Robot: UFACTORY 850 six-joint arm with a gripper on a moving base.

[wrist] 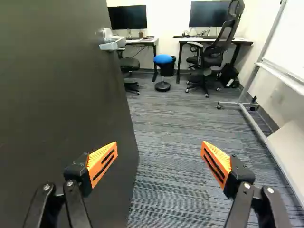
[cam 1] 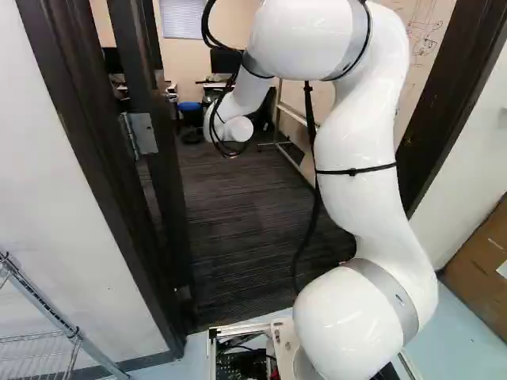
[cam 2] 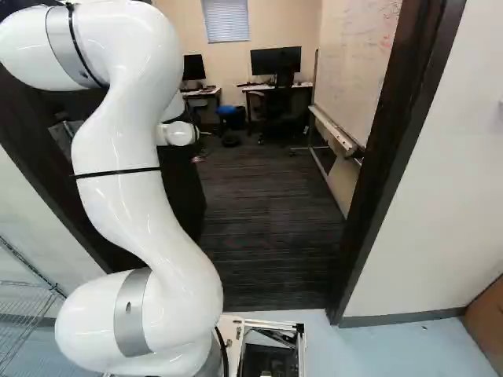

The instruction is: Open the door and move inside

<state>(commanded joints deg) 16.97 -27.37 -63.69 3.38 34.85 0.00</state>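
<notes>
Claw [wrist: 159, 156] is standing open; base [cam 2: 302, 349] is needing slow, centred driving, arm [cam 2: 137, 184] clearing door [wrist: 61, 104] and doorframe [cam 2: 385, 149].

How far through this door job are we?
Looks done: the door stands open. In hand: the arm reaches through the doorway, its gripper open beside the door, gripping nothing. Left: the drive inside; the base appears only at the near edge of the room's carpet.
</notes>
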